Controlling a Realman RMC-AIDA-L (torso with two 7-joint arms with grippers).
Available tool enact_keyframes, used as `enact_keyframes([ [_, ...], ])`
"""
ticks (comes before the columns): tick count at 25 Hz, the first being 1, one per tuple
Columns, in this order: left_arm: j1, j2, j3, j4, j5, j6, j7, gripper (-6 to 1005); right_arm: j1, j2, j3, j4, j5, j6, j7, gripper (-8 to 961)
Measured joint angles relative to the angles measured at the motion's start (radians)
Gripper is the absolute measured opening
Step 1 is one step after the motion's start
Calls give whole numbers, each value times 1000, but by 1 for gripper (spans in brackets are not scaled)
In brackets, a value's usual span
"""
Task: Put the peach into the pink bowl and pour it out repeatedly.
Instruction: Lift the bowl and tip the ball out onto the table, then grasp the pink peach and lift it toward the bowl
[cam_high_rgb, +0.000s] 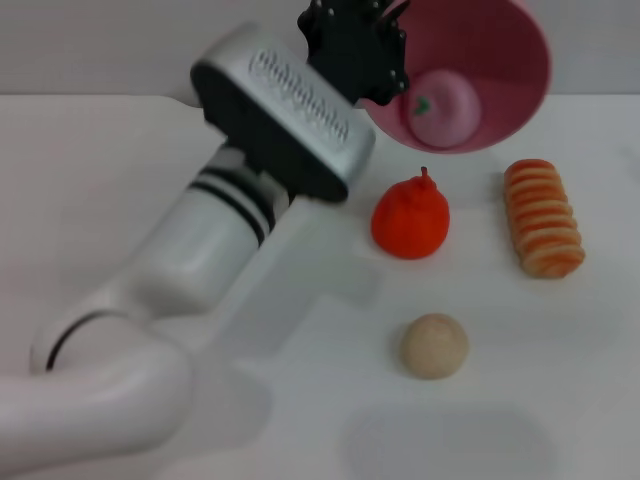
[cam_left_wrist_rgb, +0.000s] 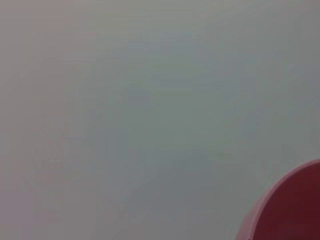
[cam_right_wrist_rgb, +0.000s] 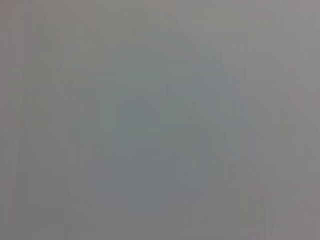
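In the head view my left gripper (cam_high_rgb: 386, 84) is shut on the left rim of the pink bowl (cam_high_rgb: 505, 55). It holds the bowl lifted above the far side of the table and tipped on its side, with the opening facing the camera. The peach (cam_high_rgb: 446, 110), pale pink with a small green stem spot, rests inside against the bowl's lower wall. A curved piece of the pink bowl (cam_left_wrist_rgb: 292, 212) shows at one corner of the left wrist view. The right gripper is out of view, and the right wrist view shows only a plain grey surface.
On the white table (cam_high_rgb: 120, 180) below the bowl sit an orange-red pear (cam_high_rgb: 410, 220) and a striped orange-and-cream bread roll (cam_high_rgb: 543, 217) to its right. A beige ball (cam_high_rgb: 434, 346) lies nearer the front. My left arm (cam_high_rgb: 200, 250) crosses the left half.
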Motion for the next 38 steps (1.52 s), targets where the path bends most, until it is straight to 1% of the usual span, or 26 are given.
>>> enact_keyframes([
  [3, 19, 1, 61, -9, 17, -110, -6, 43, 6, -1, 8, -1, -3, 0, 6, 464],
  [8, 49, 2, 108, -16, 64, -217, -23, 43, 21, -2, 10, -1, -8, 3, 7, 461],
  [24, 47, 3, 107, -25, 64, -205, -25, 43, 49, -4, 2, 19, -30, 3, 7, 453],
  [26, 44, 6, 74, -19, 64, -170, -64, 43, 51, -4, 2, 22, -41, 1, 7, 452],
  [28, 43, 9, 28, -3, 64, -122, -84, 43, 52, -3, 1, 24, -56, 0, 7, 451],
  [31, 41, 10, -114, 54, 56, 75, -93, 43, 54, -3, -12, 26, -82, -1, 8, 450],
  [33, 40, 10, -189, 85, 51, 194, -104, 43, 54, -3, -28, 24, -105, -1, 12, 449],
  [34, 33, 9, -264, 112, 48, 313, -118, 43, 55, -3, -36, 23, -118, -2, 14, 448],
  [36, 10, 10, -383, 141, 41, 519, -143, 43, 60, -3, -48, 20, -157, -3, 20, 447],
  [37, 10, 10, -383, 141, 41, 519, -143, 43, 64, -4, -49, 19, -176, -3, 26, 446],
  [38, -39, 12, -545, 150, 37, 754, -161, 43, 71, -5, -51, 16, -203, -5, 35, 446],
])
